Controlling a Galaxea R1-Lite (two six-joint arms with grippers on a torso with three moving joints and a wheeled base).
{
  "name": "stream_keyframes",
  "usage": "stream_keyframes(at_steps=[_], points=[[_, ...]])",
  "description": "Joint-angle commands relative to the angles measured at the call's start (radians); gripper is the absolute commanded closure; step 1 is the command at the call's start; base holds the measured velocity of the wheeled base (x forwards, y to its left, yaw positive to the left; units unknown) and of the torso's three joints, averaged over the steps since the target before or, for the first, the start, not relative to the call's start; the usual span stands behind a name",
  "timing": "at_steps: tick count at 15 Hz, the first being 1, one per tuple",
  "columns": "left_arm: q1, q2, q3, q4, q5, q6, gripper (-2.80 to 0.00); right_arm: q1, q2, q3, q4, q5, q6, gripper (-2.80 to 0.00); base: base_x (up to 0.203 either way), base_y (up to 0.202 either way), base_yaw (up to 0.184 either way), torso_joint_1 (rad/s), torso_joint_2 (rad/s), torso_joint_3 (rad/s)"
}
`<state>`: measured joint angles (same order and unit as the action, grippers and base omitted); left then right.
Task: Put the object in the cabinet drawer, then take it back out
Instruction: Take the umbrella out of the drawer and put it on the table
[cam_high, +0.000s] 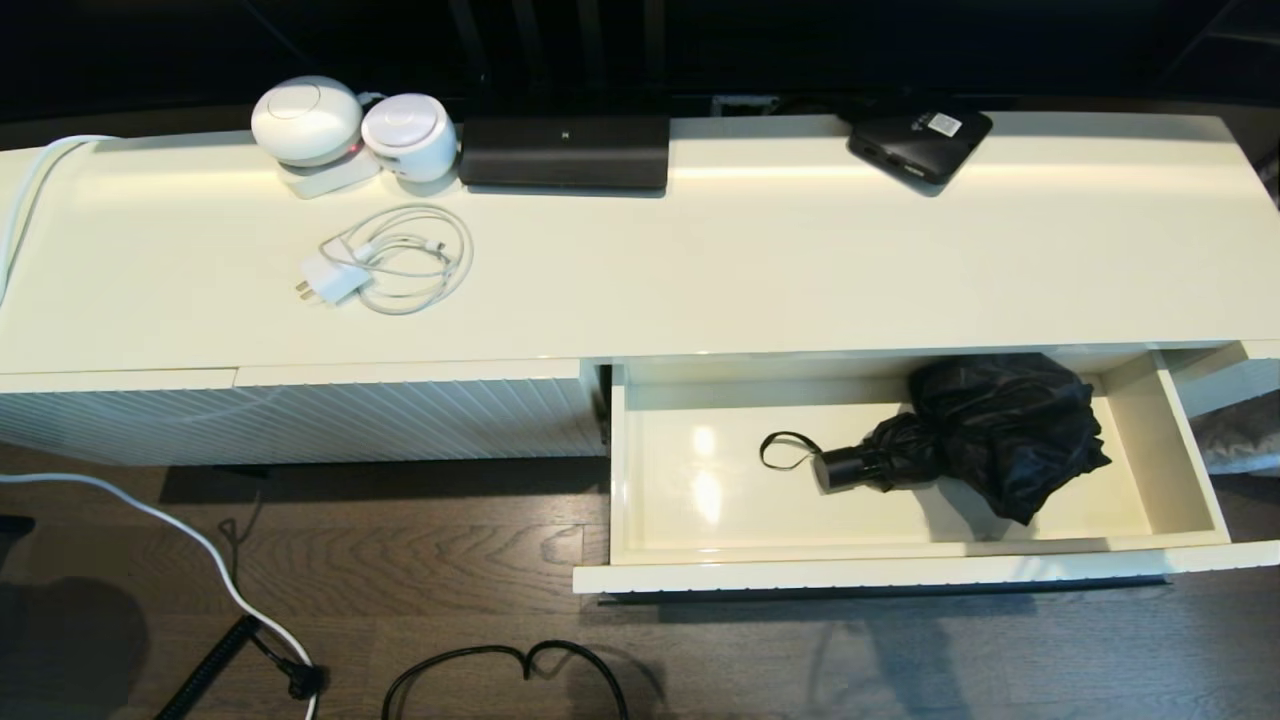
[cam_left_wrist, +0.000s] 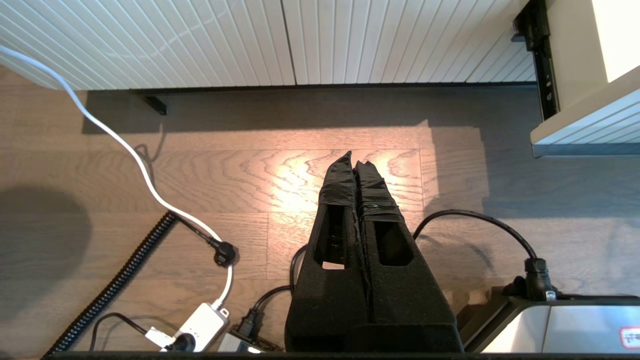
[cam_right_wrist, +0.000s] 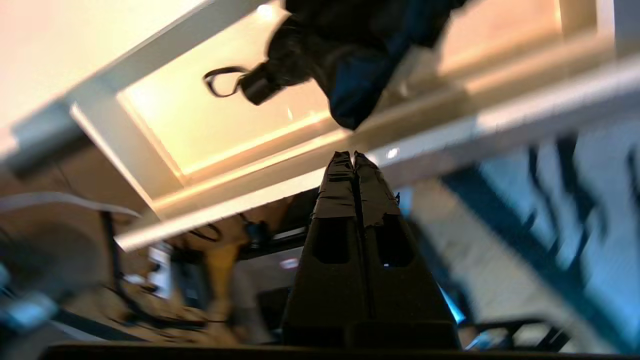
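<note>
No writing readable; the white sticker on the flat black box (cam_high: 920, 143) at the cabinet top's back edge is illegible. Umbrella (cam_high: 985, 430) lies in the open drawer (cam_high: 900, 575), toward its right end, handle pointing left. My right gripper (cam_right_wrist: 354, 156) is pressed together, empty, outside the drawer front. My left gripper (cam_left_wrist: 356, 159) is together too, over the floor.

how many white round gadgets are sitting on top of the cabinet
2. The larger white round device is at the back left of the cabinet top; the smaller one sits beside it on its right, next to the long black bar. None seem hidden.
</note>
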<state>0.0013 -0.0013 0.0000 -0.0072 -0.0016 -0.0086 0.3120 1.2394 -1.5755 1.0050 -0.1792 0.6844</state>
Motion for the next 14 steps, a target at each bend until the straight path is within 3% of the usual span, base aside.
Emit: stream_keyframes(at_steps=[1,4,11,14], points=[[0.0,-0.002,-0.001,0.0,0.0,0.0,0.0,0.055,0.135,-0.074,0.129,-0.081,0.472,0.0,0.0,0.0,0.0,0.0,0.0,0.0],[0.0,-0.002,-0.001,0.0,0.0,0.0,0.0,0.171,0.176,-0.073,0.157,-0.196,0.685,0.0,0.0,0.0,0.0,0.0,0.0,0.0],[0.0,-0.002,-0.001,0.0,0.0,0.001,0.0,0.176,0.249,0.055,0.143,-0.202,0.708,0.0,0.0,0.0,0.0,0.0,0.0,0.0],[0.0,-0.002,-0.002,0.0,0.0,-0.001,0.0,0.179,0.238,0.1,0.081,-0.156,0.709,0.0,0.0,0.0,0.0,0.0,0.0,0.0]])
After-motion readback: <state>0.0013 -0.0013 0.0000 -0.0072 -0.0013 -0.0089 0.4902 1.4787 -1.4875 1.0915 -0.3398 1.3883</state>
